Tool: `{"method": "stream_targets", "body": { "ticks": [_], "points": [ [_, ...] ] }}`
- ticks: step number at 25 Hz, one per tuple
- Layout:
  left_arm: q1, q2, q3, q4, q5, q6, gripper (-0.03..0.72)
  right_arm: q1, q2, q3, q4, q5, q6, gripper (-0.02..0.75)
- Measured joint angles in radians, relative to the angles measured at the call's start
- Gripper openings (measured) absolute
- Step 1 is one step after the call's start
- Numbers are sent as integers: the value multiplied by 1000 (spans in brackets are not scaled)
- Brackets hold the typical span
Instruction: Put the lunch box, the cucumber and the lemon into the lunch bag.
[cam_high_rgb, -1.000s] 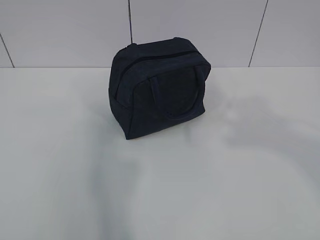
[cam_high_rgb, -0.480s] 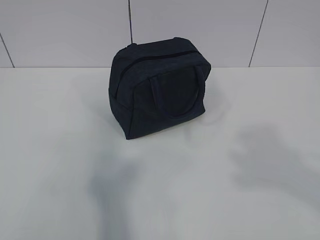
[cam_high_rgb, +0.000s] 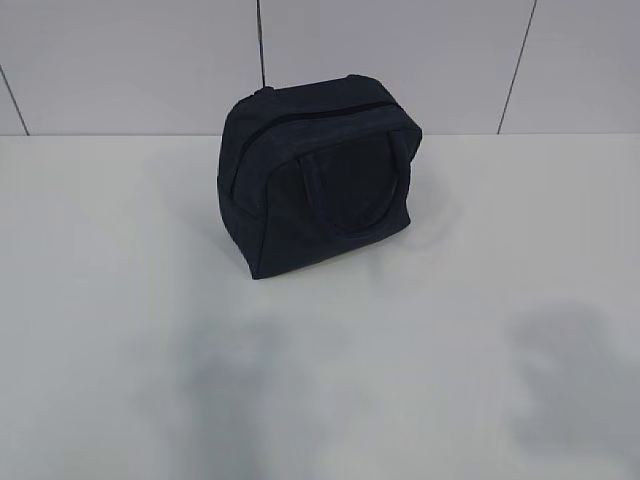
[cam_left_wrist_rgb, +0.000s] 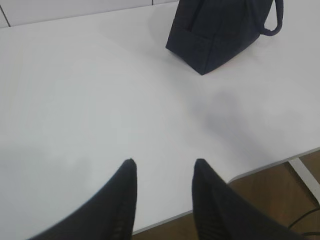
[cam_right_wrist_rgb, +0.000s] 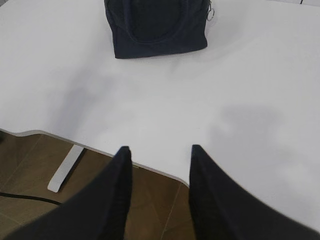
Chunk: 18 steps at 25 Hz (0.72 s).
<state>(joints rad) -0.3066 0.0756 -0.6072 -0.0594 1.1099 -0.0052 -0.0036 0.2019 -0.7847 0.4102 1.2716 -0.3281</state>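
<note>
Lunch bag zipped on the bench, both hands empty and held back

The lunch bag is being kept upright at the far middle of the bench, its zipper apparently closed. The left hand and right hand are being held spread apart, gripping nothing, above the near edge, well apart from it. The lunch box, cucumber and lemon are not being shown, presumably packed inside.

Both arm shadows on the table slid toward the near edge.
</note>
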Motion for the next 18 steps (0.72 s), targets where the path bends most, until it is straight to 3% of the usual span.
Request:
{"method": "stream_targets", "body": {
  "ticks": [18],
  "points": [
    [0, 0, 60, 84, -119, 0, 267, 0, -182, 269, -179, -110, 86, 290]
  ]
}}
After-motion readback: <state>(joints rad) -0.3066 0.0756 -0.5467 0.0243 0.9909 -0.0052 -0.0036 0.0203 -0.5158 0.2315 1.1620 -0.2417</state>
